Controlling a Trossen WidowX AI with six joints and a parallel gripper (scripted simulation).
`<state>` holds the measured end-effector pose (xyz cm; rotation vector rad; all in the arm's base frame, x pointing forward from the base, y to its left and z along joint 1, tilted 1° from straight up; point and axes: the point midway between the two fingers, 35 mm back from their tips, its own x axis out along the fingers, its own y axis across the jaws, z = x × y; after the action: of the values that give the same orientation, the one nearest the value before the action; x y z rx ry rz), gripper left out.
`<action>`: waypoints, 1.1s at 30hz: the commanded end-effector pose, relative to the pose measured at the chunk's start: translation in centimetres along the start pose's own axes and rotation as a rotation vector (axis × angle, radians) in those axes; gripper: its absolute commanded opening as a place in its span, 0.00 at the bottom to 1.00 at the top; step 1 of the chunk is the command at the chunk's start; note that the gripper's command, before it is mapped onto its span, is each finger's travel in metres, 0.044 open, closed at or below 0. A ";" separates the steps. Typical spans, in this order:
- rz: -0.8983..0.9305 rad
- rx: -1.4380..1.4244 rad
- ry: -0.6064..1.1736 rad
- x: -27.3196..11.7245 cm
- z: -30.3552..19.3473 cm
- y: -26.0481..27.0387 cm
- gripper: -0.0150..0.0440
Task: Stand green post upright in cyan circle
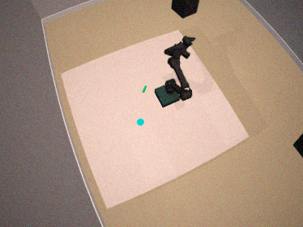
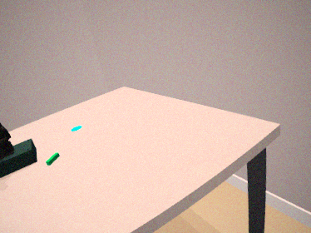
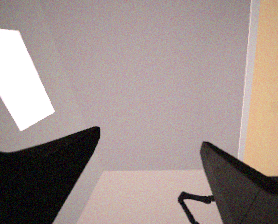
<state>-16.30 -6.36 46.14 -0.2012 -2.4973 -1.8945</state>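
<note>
From the top, the black jointed arm rises from a dark green block-shaped base on the pale pink table. Its black two-fingered pincer is at the far end of the arm, well apart from the small green post, which lies on its side near the base. The flat cyan circle is apart from the post, which is wholly outside it. In the exterior view, the post again lies flat on the tabletop, between the base's end and the open stretch of table; the pincer is out of frame. In the wrist view, the two dark fingers stand wide apart, with nothing held between them and neither tip touching anything. Beyond them are a grey wall, a bright white panel and part of the tabletop.
</note>
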 end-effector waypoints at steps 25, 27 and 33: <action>0.639 -1.682 1.093 -15.7 -19.1 -14.4 0.65; 0.749 -1.792 1.189 -17.8 -19.4 -16.1 0.65; 1.139 -2.070 1.469 -24.0 -18.5 -21.1 0.65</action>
<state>1.10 -31.81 31.90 0.0068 0.5319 -1.8694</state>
